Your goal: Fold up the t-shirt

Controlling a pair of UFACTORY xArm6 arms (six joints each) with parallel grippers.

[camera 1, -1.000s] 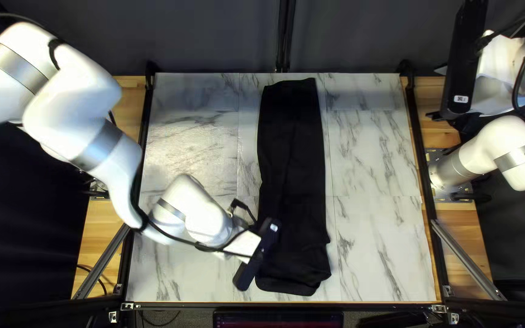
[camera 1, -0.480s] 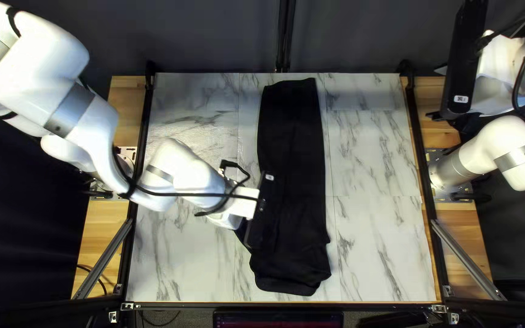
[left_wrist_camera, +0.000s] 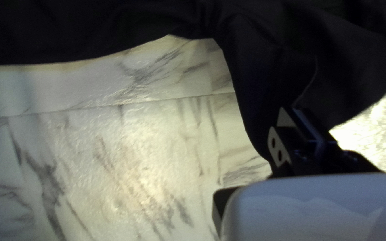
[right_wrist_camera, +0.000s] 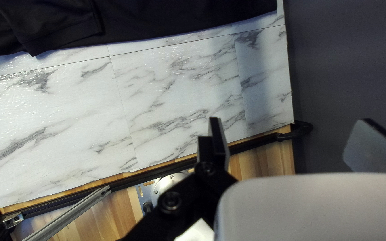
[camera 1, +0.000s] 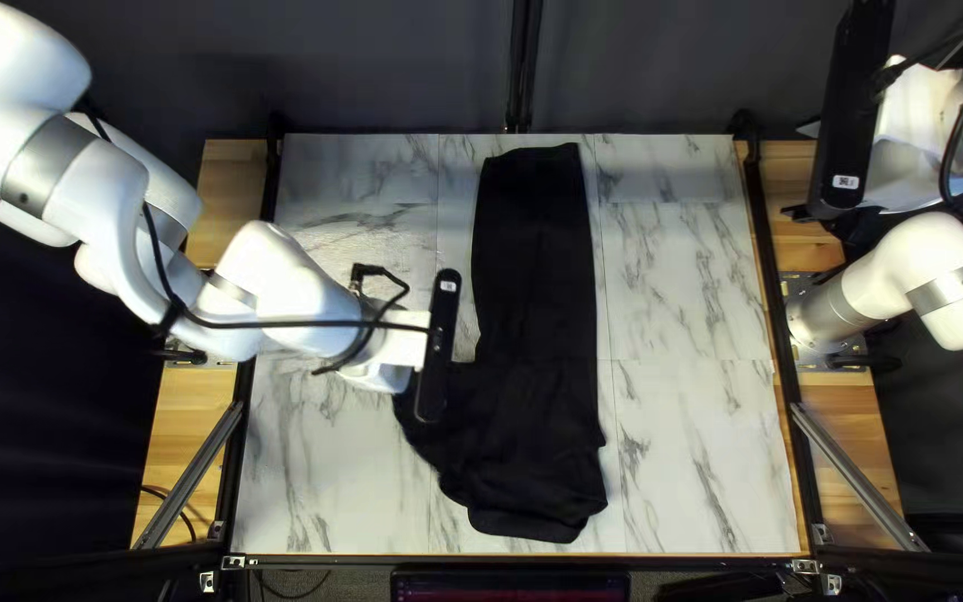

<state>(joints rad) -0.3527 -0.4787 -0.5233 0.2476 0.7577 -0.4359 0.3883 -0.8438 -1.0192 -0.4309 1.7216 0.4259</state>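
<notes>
The black t-shirt lies as a long strip from the table's far edge toward its near edge, with its nearer part pulled out to the left. Over that pulled-out cloth is my left gripper, its fingertips hidden from above. In the left wrist view the t-shirt rises to my left gripper, shut on a fold of it. My right gripper hangs past the table's right edge. Seen from its wrist, my right gripper is open and holds nothing; the t-shirt lies apart from it.
Marble-patterned table top shows on both sides of the cloth. Black rails run along its sides, with wooden boards beyond. A dark curtain hangs behind the far edge.
My left gripper has moved left and toward the far edge, drawing the lower left part of the t-shirt outward with it. The right arm has stayed still.
</notes>
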